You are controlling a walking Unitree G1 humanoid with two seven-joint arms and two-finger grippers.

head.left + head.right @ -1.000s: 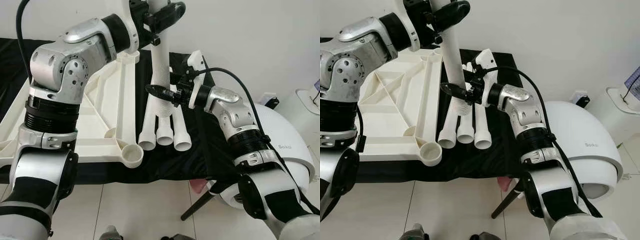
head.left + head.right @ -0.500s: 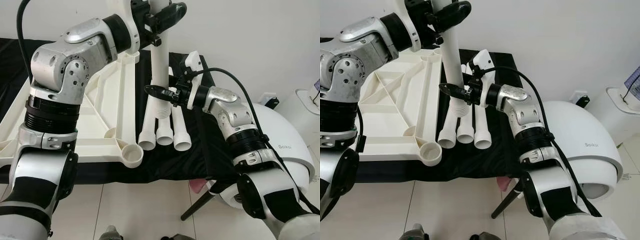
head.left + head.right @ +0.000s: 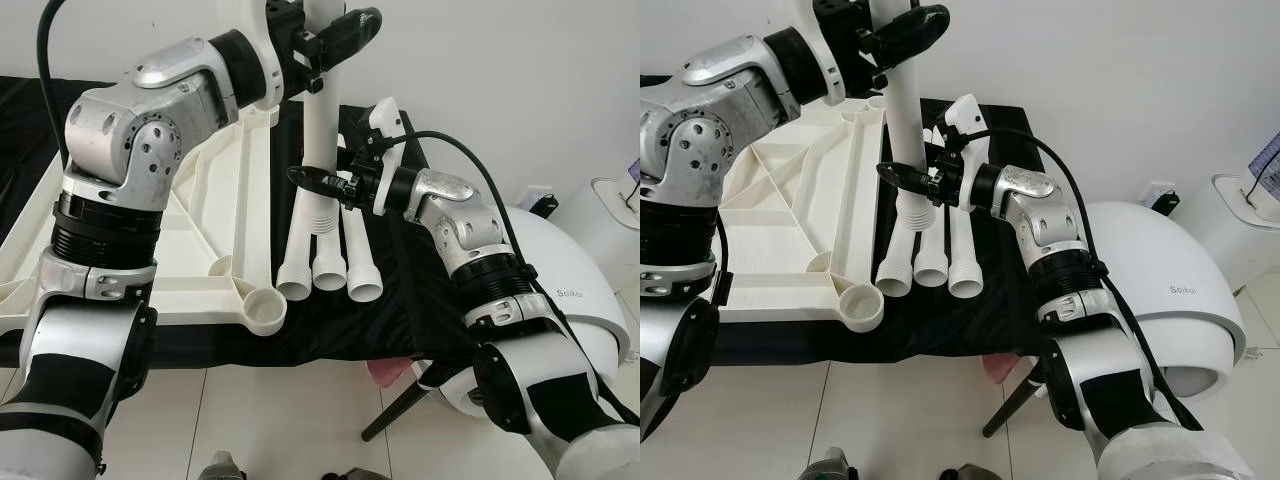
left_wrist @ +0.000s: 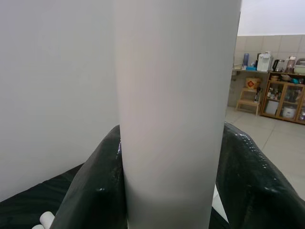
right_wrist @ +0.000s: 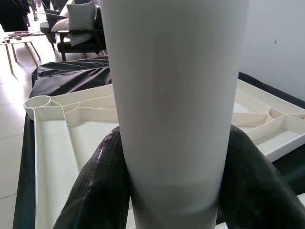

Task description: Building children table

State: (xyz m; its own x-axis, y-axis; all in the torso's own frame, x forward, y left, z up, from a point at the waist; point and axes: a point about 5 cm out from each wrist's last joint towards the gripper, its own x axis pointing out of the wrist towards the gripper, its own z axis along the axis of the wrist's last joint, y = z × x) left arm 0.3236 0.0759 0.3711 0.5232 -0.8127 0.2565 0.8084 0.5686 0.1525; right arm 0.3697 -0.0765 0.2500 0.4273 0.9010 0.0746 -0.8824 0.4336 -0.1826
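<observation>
A white table leg [image 3: 322, 130] stands nearly upright above the black-covered table [image 3: 400, 310], its ribbed lower end just over three more white legs [image 3: 330, 270] lying side by side. My left gripper [image 3: 332, 32] is shut on its upper part. My right gripper [image 3: 316, 184] is shut on it lower down, just above the ribbed end. The leg [image 4: 176, 119] sits between the black fingers [image 4: 90, 191] in the left wrist view, and the leg [image 5: 176, 95] likewise in the right wrist view. The upturned white tabletop [image 3: 210, 200] lies to the left, with a round corner socket [image 3: 264, 310] at its near edge.
A white rounded appliance [image 3: 575, 290] stands on the floor to the right. A black stand leg [image 3: 395, 415] slants out under the table's near right corner, with something pink [image 3: 390, 372] beside it. A white wall is close behind.
The held leg has shifted slightly and both grippers have moved a little with it. The lying legs and tabletop have not moved.
</observation>
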